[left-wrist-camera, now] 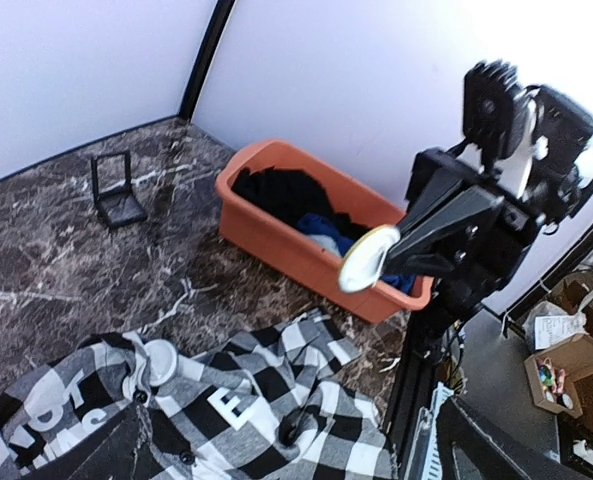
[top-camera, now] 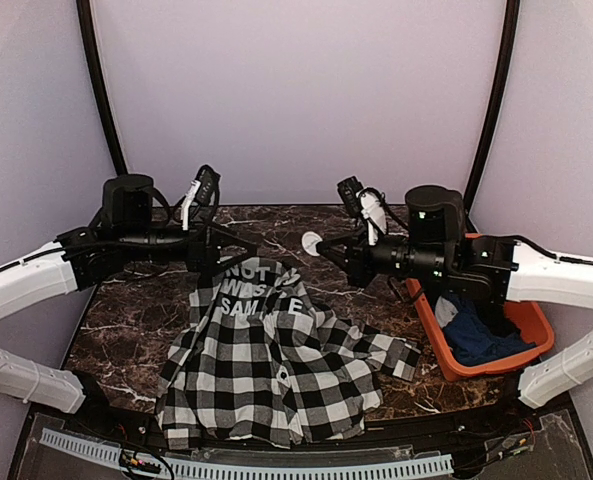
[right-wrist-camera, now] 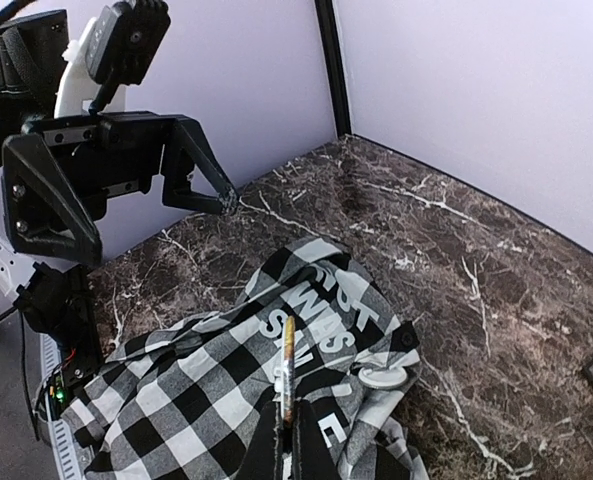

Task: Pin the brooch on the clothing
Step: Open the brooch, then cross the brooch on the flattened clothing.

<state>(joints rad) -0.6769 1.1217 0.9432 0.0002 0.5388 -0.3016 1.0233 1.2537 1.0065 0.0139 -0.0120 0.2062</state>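
The checked shirt (top-camera: 276, 370) lies crumpled centre-front on the marble table (top-camera: 136, 310), a white round piece (left-wrist-camera: 161, 360) on it. An orange bin (top-camera: 446, 358) holding a dark blue garment (top-camera: 481, 340) stands right. The left gripper (top-camera: 226, 265) gapes, empty; the right gripper (top-camera: 324, 244) pinches a white disc (top-camera: 311, 242).

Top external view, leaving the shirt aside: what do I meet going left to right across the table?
Left gripper, open → white disc held in the shut right gripper → orange bin holding a blue garment.

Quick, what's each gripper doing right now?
Left gripper: jaws open, holding nothing.
Right gripper: shut on the round white brooch.
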